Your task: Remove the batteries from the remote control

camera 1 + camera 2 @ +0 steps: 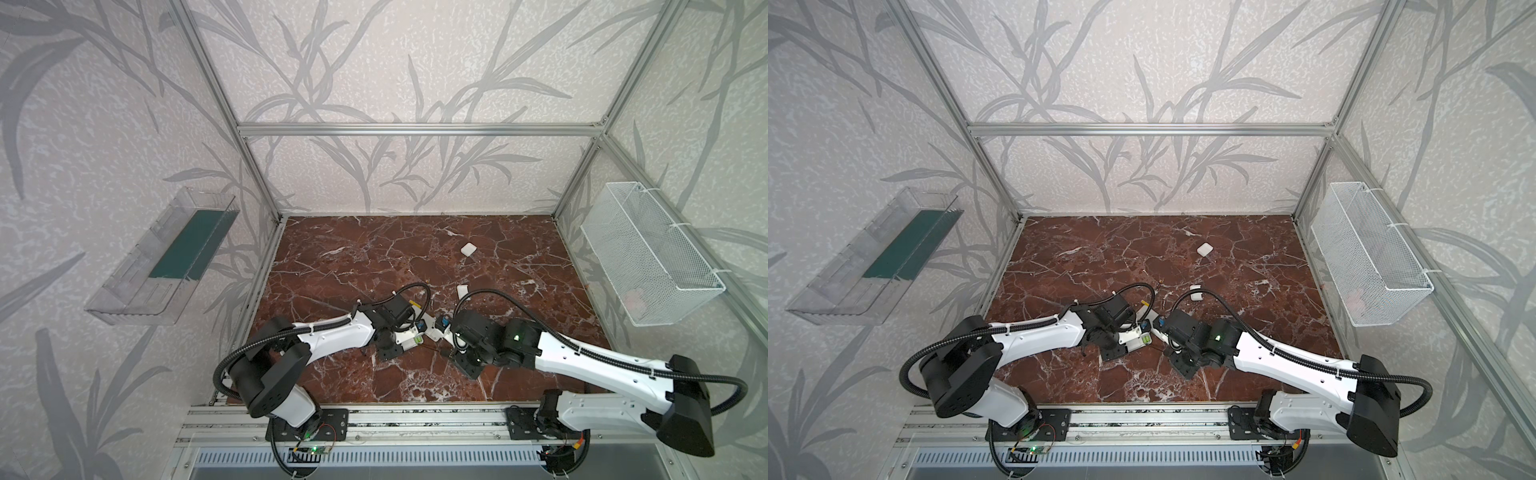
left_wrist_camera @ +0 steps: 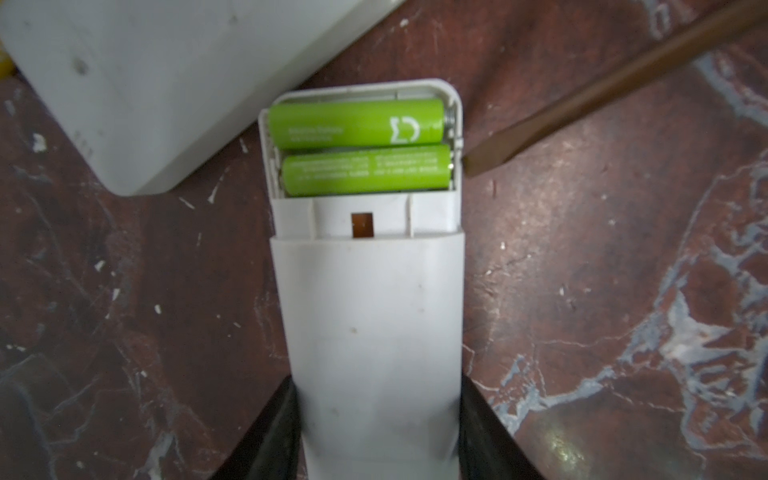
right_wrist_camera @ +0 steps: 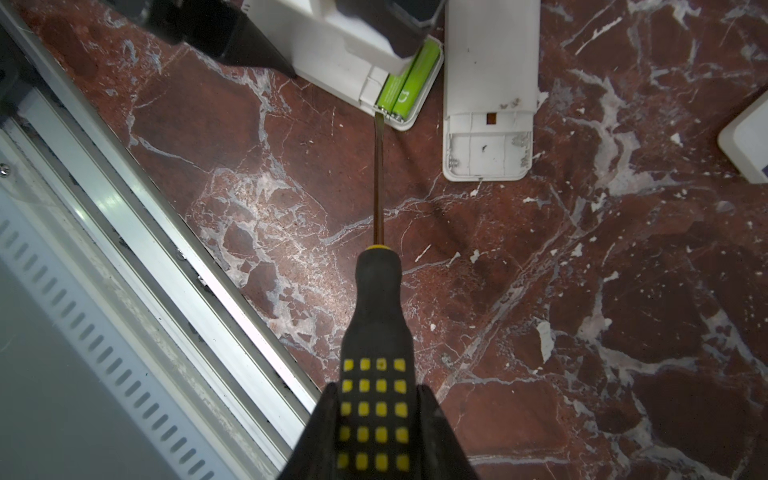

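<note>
- Your left gripper (image 2: 378, 399) is clenched on the remote control (image 2: 370, 311). Its black fingers (image 2: 274, 424) press the two long sides of the white body, at the end away from the battery bay.
- The bay has no cover on it. Both lime-green batteries (image 2: 357, 124) lie inside, side by side and touching, set crosswise to the remote's length.
- Your right gripper (image 3: 376, 407) is grasping the screwdriver (image 3: 378, 311) by its black handle with yellow squares, and the shaft points straight out from between the fingers.
- The screwdriver's flat tip (image 3: 379, 116) sits against the outer wall of the bay, at the terminal end of the battery nearer the remote's body. It looks to be touching the wall and is not under a battery.
- Read the table (image 1: 374, 257) as a dial in both top views, with 12 o'clock at the back wall. The two grippers meet just short of the centre toward 6 o'clock, and the green of the batteries shows there.
- Your left arm reaches in from about 8 o'clock and your right arm from about 4 o'clock.
- A second remote (image 3: 488, 83) lies just beside the held one without touching it, and its bay is open and empty.
- A white square cover (image 1: 468, 249) lies at 1 o'clock, well apart from both grippers.
- A wire basket (image 1: 648, 257) hangs on the side wall at 3 o'clock, and a clear tray (image 1: 166, 257) on the opposite wall at 9 o'clock.
</note>
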